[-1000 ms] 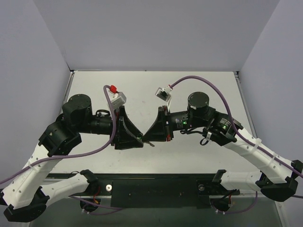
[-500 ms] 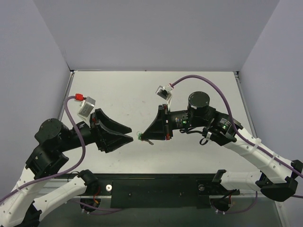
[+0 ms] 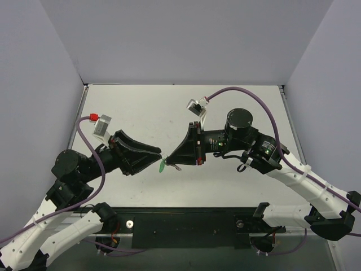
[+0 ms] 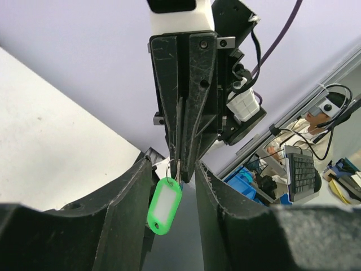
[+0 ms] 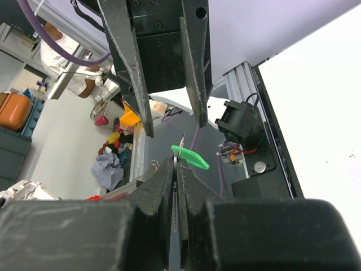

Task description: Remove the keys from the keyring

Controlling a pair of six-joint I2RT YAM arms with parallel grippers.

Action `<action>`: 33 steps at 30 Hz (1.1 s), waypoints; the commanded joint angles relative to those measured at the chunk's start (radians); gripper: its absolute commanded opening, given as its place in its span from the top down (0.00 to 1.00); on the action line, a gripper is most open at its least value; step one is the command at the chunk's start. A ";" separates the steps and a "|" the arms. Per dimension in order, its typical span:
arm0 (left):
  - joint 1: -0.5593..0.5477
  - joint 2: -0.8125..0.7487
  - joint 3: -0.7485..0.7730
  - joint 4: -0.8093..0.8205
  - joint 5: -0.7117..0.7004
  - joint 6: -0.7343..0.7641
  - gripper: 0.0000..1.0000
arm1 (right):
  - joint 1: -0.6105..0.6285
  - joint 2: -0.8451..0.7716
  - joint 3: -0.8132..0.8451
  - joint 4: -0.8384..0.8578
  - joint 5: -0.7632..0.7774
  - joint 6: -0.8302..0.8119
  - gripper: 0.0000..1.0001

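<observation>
- Table (image 3: pixel 242 107): pale flat top inside grey walls; both arms meet above its middle, towards the near side.
- Right gripper (image 3: pixel 170 164): points left. Its jaws are pressed fully together (no gap shows in the right wrist view), and they pinch the metal end of the keyring at the very tips.
- Keyring (image 4: pixel 164 206): a bright green translucent oval tag with a pale insert. It hangs off a thin wire loop that comes out of the right gripper's tips. It is held in the air above the table, between the two grippers. In the top view it shows as a small green fleck just left of the right gripper's tips.
- Left gripper (image 3: pixel 159 156): points right, facing the right gripper tip to tip. Its jaws are partly open and hold nothing. In the left wrist view the tag hangs in the gap between its two fingers (image 4: pixel 127 209), closer to the left one (whether it touches cannot be told).
- Key: a small grey metal piece sticking out below and to the right of the right gripper's tips in the top view. Only a thin metal sliver rises from the closed right fingertips in the right wrist view.
- Purple cable (image 3: pixel 248 97): arches over the right arm to a small white connector.
</observation>
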 commanded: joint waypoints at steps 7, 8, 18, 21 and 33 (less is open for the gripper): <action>0.001 -0.015 0.020 0.083 -0.009 -0.027 0.57 | -0.003 0.001 0.013 0.120 -0.012 0.037 1.00; 0.001 -0.016 0.023 0.080 -0.007 -0.024 0.57 | -0.004 0.004 0.015 0.123 -0.013 0.037 1.00; -0.001 -0.013 -0.002 0.103 -0.004 -0.034 0.65 | -0.001 0.007 0.024 0.123 -0.016 0.040 1.00; -0.002 -0.001 0.003 0.102 0.005 -0.033 0.67 | -0.001 0.013 0.027 0.126 -0.016 0.040 1.00; -0.002 0.008 0.001 0.091 0.010 -0.031 0.62 | -0.003 0.009 0.026 0.129 -0.008 0.039 1.00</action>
